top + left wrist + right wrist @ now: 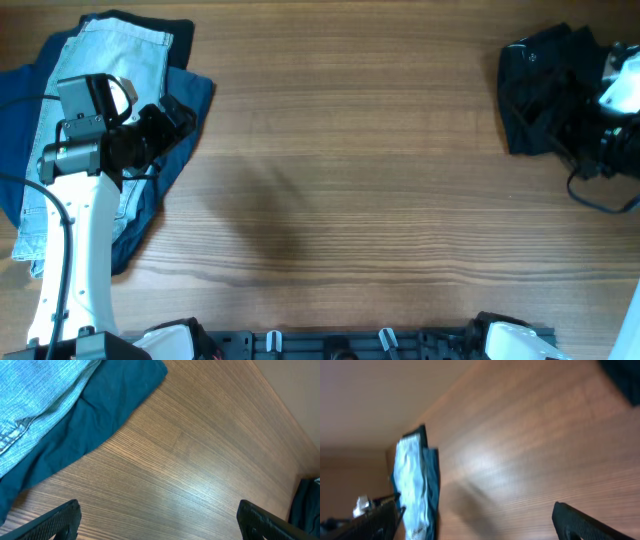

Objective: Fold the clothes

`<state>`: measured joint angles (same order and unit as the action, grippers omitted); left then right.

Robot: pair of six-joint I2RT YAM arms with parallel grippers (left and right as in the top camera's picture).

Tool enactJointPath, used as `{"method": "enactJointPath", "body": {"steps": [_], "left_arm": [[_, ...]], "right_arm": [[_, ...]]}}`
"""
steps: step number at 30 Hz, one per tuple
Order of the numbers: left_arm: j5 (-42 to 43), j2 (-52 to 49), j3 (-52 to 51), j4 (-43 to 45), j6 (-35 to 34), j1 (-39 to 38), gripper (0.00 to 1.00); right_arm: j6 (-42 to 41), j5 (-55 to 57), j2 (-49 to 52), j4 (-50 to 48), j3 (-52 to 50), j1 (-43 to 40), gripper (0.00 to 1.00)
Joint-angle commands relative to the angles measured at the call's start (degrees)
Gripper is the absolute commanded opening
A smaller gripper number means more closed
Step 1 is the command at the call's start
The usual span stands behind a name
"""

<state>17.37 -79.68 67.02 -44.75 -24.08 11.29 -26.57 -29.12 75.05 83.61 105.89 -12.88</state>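
From overhead, the black shorts (pixel 545 90) are seen bunched at the counter's (pixel 350 180) right end by the right arm (pixel 625 85), the left arm (pixel 75 230) held over denim shorts (pixel 110 55) and navy garments (pixel 190 90). In the left wrist view, the left jaws are spread wide over bare counter, nothing gripped. In the right wrist view, the right jaws are likewise parted and empty.

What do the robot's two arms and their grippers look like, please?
The left arm has a long white shell with black joints, a grey camera block near the wrist and a thin black cable along it. The right arm shows white and black parts and a looping black cable. The left gripper and right gripper have matte black, angular fingers.
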Motion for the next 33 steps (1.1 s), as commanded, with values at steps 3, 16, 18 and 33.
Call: {"method": "enactJointPath", "body": {"steps": [3,16,18,33], "left_arm": [[-0.52,-0.37,-0.39,0.15,1.14,-0.31,1.00],[-0.52,-0.37,-0.39,0.15,1.14,-0.31,1.00],[-0.52,-0.37,-0.39,0.15,1.14,-0.31,1.00],[-0.52,-0.37,-0.39,0.15,1.14,-0.31,1.00]], "right_arm": [[2.40,-1.42,0.39,4.90,-0.15,0.28,1.00],[11.89,-0.02,0.50,-3.69,-0.17,0.28,1.00],[27.89,-8.46,0.50,-11.28,-0.15,0.28,1.00],[116.85,-45.27,-5.92,-12.63,-0.28,4.42,1.00]]}}
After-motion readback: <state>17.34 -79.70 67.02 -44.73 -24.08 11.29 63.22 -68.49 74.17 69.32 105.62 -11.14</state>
